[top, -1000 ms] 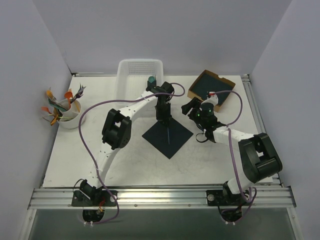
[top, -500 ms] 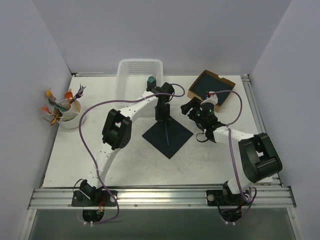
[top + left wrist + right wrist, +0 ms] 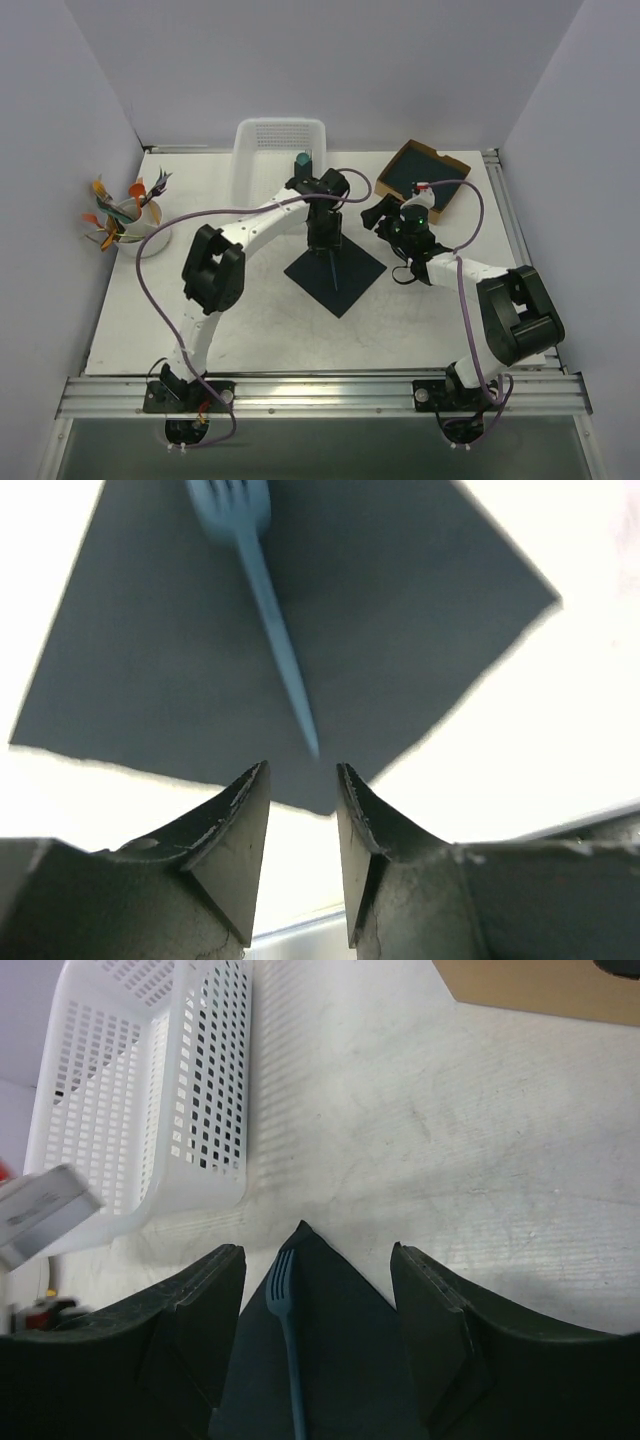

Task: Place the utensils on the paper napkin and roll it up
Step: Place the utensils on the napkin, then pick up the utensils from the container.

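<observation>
On the middle of the table (image 3: 400, 330) lies the napkin (image 3: 338, 275), a dark square sheet flat on the white top, turned so that one corner points to the far side. A light blue fork (image 3: 330, 270) rests on it, running roughly along the line from far corner to near corner. In the left wrist view the fork (image 3: 262, 585) lies with its handle end towards the camera, stopping just short of the napkin (image 3: 150, 630) edge.

The left claw (image 3: 323, 242) hangs over the far corner of the sheet. Its fingers (image 3: 240, 820) stand a narrow gap apart with nothing between them; the handle tip is just ahead of them, not touching.

The right claw (image 3: 380, 217) is to the right of the napkin's far corner, near the left one. Seen from its wrist, the right claw (image 3: 318, 1260) gapes wide and holds nothing, with the fork (image 3: 287, 1320) on the sheet below the gap.

A white mesh basket (image 3: 280, 140) stands at the far edge, a cardboard box (image 3: 446, 157) of dark sheets at far right. At far left a white cup (image 3: 140, 238) holds coloured utensils (image 3: 99, 188), some of them orange.
</observation>
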